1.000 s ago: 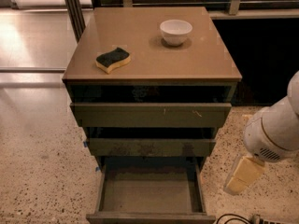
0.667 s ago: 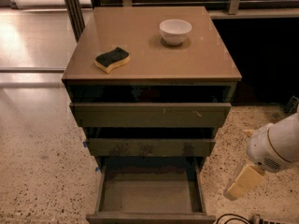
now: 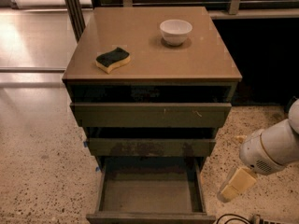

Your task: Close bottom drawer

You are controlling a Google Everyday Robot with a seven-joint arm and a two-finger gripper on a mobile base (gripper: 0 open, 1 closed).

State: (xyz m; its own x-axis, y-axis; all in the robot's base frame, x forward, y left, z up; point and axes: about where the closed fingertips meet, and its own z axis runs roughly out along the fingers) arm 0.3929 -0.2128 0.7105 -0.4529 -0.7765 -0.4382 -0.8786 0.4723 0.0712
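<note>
The bottom drawer (image 3: 152, 195) is pulled far out of the cabinet, its shallow tray empty and its front edge at the frame's bottom. My gripper (image 3: 236, 185) hangs low at the right of the drawer, beside its right wall and apart from it. A pale cream finger piece shows below the white wrist (image 3: 271, 146), and a small tip of the other finger at the wrist's upper left.
The top drawer (image 3: 150, 115) and middle drawer (image 3: 150, 147) stand slightly out. On the cabinet top (image 3: 154, 64) lie a yellow-and-dark sponge (image 3: 112, 59) and a white bowl (image 3: 175, 31). Speckled floor (image 3: 42, 171) surrounds the cabinet. A dark cable (image 3: 233, 218) lies at bottom right.
My arm has moved down and slightly toward the drawer's right side. The drawer has not moved.
</note>
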